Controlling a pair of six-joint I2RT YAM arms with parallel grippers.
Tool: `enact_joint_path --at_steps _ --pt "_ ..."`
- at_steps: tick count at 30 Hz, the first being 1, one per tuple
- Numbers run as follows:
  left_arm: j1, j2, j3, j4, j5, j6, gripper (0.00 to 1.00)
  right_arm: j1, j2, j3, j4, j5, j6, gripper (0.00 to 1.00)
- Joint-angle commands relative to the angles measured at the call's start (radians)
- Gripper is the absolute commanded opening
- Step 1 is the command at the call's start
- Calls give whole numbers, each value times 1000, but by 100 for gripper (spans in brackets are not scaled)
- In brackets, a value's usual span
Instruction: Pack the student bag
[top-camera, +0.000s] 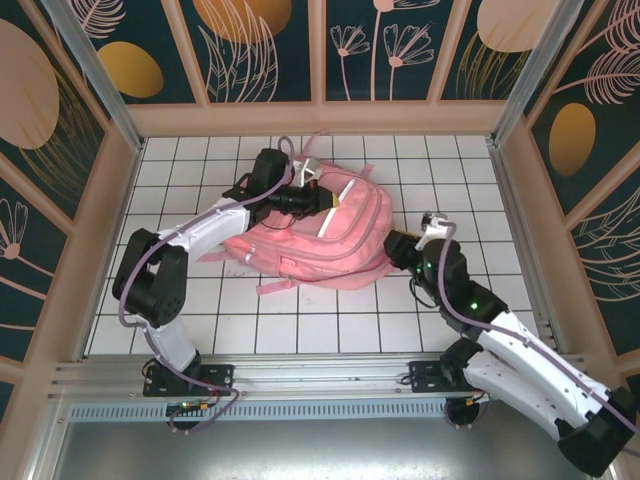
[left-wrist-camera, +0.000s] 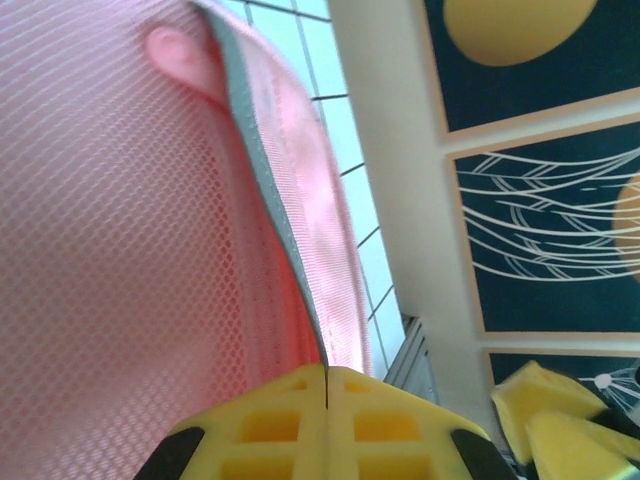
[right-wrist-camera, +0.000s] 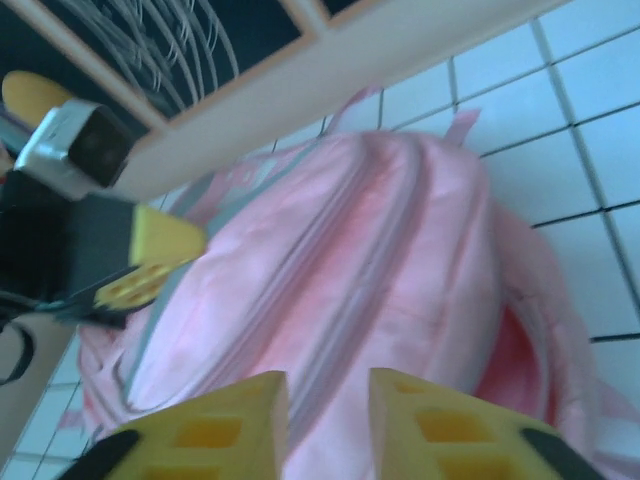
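Observation:
The student bag (top-camera: 310, 235), a large pink backpack, lies flat in the middle of the tiled table. My left gripper (top-camera: 326, 200) is over the middle of the bag, shut on a grey-trimmed pink flap. In the left wrist view that flap runs down into the closed yellow fingertips of the left gripper (left-wrist-camera: 328, 372), with pink mesh of the bag (left-wrist-camera: 120, 250) on the left. My right gripper (top-camera: 392, 245) is at the bag's right side. In the right wrist view the right gripper (right-wrist-camera: 328, 385) has its jaws a narrow gap apart, astride a zipper line of the bag (right-wrist-camera: 380, 250). Whether its pads touch the fabric I cannot tell.
The table (top-camera: 200, 310) is white tile, enclosed by a beige frame and dark patterned wall panels (top-camera: 260, 50). A loose pink strap (top-camera: 275, 285) trails off the bag's near side. The left gripper's yellow fingers (right-wrist-camera: 150, 262) show at the left of the right wrist view.

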Motion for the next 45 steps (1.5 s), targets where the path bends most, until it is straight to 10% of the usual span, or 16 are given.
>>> enact_joint_path --at_steps 1,9,16,38,45 --pt "6 6 -3 -2 -57 21 2 34 89 43 -10 -172 -72 15" --pt "9 30 91 -104 -120 46 0 238 329 104 -50 -243 -156 0" --pt "15 88 124 10 -113 -116 0 374 588 201 -22 -118 -79 29" --pt "13 188 103 289 -79 -367 0 395 1108 529 -136 64 123 54" --pt "13 183 85 302 -80 -371 0 358 1129 540 -153 126 156 22"
